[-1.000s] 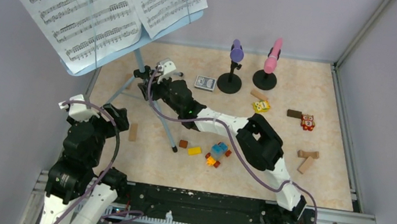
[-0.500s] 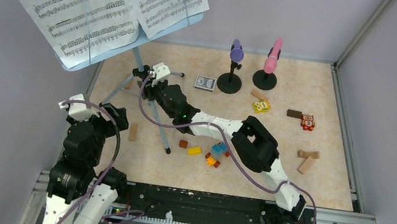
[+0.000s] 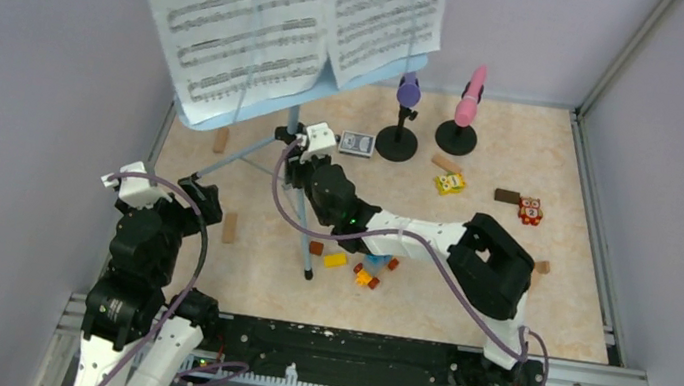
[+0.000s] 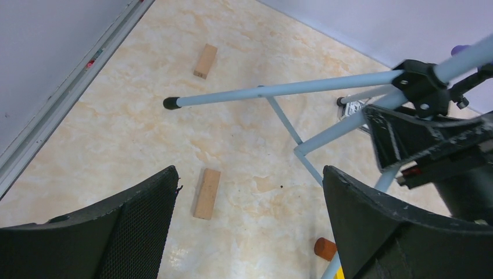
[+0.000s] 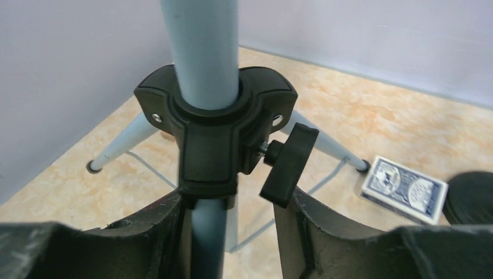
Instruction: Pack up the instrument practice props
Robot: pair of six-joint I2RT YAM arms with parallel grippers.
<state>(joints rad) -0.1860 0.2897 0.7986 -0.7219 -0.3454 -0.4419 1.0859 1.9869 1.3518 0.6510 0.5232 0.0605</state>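
Note:
The pale blue music desk (image 3: 217, 122) carries white sheet-music pages (image 3: 241, 17) and stands on tripod legs (image 3: 301, 238) at the back left. My right gripper (image 3: 298, 154) is closing on the stand's pole just under the black collar (image 5: 209, 139); the clamp knob (image 5: 288, 163) rests against its right finger. The purple microphone (image 3: 408, 89) and pink microphone (image 3: 473, 92) stand in black round-based holders (image 3: 395, 143) (image 3: 456, 136) at the back. My left gripper (image 4: 250, 174) is open and empty above the floor at the left, near a tripod leg (image 4: 273, 90).
A blue-white card box (image 3: 355, 142) lies next to the purple microphone's holder, also in the right wrist view (image 5: 405, 189). Wooden blocks (image 4: 207, 193) (image 4: 204, 60) lie under the tripod. Toy bricks (image 3: 369, 262) and more blocks (image 3: 529, 210) are scattered mid-floor and right. Walls close the left, back and right.
My right gripper has moved right with the music stand; the desk and pages swung right with it. The left arm has not moved.

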